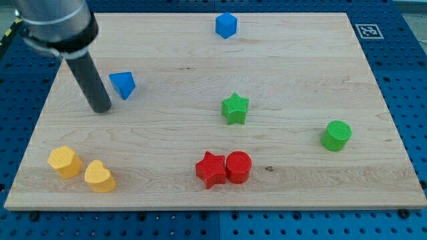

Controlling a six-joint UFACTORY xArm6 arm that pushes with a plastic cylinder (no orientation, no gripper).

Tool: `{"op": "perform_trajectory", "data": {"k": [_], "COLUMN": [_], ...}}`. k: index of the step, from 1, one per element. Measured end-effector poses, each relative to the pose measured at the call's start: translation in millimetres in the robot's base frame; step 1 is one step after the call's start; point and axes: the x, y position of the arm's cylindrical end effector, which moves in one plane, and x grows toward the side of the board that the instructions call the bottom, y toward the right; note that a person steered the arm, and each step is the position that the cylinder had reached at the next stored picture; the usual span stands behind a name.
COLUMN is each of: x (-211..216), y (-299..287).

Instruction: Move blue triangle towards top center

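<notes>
Nearest the camera, two yellow blocks are sitting at the near left corner of the wooden board (280,193): a yellow hexagon (65,161) and, just to its right and almost touching, a yellow heart (99,176). Further right along the near edge, a red star (211,169) and a red cylinder (238,167) are resting against each other. A green cylinder (336,135) is standing well apart at the right, and a green star (235,109) is lying near the middle. The blue triangle (123,85), the block to be moved, is sitting in the far left part of the board, well away from the far centre, so the task is judged barely begun. My tip (101,109) is resting just to the left of and slightly nearer than the triangle, close beside it; contact cannot be confirmed. The rod is carrying no jaws, so there is nothing to spread or pinch. Remaining work: nearly the whole travel rightward and farther, toward the spot where a blue cube (226,25) is already sitting. As for writing, only a black-and-white square marker (366,31) is showing beyond the far right corner; no readable text or brand is appearing.
</notes>
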Motion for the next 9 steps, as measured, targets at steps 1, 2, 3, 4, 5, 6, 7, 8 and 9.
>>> {"op": "perform_trajectory", "data": {"k": [1,2,3,4,5,6,7,8,9], "x": [-3,-6,-24,-38,-54,-65,-86,-114,-134], "y": [0,12,35,59,66,66,66,66,75]}}
